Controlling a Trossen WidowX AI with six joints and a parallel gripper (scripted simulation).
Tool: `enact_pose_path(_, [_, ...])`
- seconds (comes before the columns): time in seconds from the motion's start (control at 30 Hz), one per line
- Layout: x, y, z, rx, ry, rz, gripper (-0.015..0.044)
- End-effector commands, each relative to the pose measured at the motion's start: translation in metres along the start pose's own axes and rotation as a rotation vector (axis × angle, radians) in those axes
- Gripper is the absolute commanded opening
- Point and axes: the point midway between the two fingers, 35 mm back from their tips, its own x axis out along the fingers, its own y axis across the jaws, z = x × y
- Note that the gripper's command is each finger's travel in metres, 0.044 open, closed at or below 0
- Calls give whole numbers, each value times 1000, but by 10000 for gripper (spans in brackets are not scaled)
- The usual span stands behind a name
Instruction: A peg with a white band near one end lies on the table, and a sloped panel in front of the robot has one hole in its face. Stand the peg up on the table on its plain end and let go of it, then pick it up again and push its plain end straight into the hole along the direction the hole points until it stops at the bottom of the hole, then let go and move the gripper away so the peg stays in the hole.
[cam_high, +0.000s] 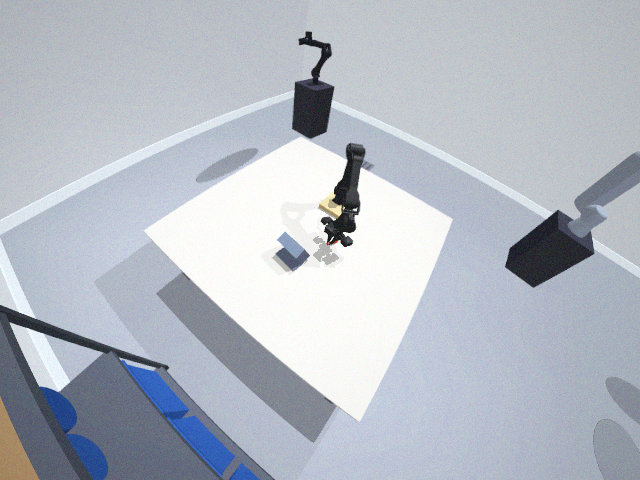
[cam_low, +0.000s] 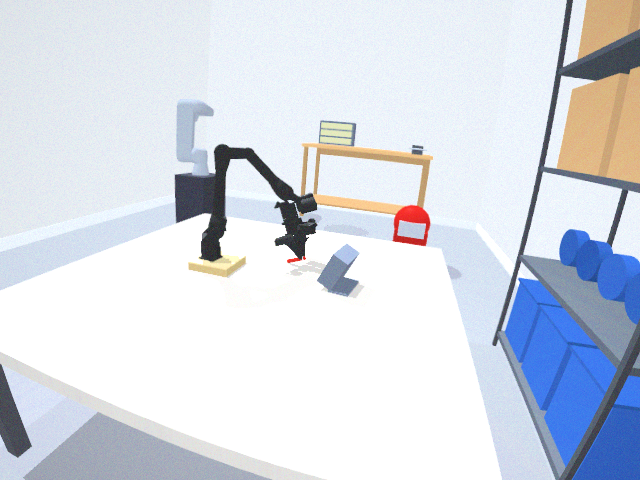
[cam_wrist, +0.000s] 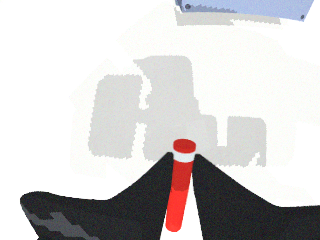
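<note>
My gripper (cam_high: 329, 242) (cam_low: 302, 257) (cam_wrist: 182, 159) is shut on the red peg (cam_low: 294, 260) (cam_wrist: 175, 210), close to its white-banded end. The peg appears nearly level, a little above the table. In the wrist view the banded end shows between the fingertips, towards the panel, and the plain end points back towards the robot's base. The sloped blue-grey panel (cam_high: 293, 245) (cam_low: 337, 266) (cam_wrist: 255, 6) stands beyond the gripper, apart from the peg. I cannot make out its hole; only small dark dots show near the panel's edge in the wrist view.
The white table (cam_high: 361, 320) (cam_low: 232, 361) carries the arm's pale yellow base (cam_high: 329, 206) (cam_low: 217, 265), behind the gripper. A shelf rack with blue bins (cam_high: 155, 387) (cam_low: 547, 330) stands off the table's side. The arm's shadow lies between gripper and panel.
</note>
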Motion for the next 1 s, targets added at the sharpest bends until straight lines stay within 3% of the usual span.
enact_pose_path(0.0, [-3, 0, -2, 5, -40, 0, 50])
enact_pose_path(0.97, [-18, 0, -14, 5, -288, -1, 50])
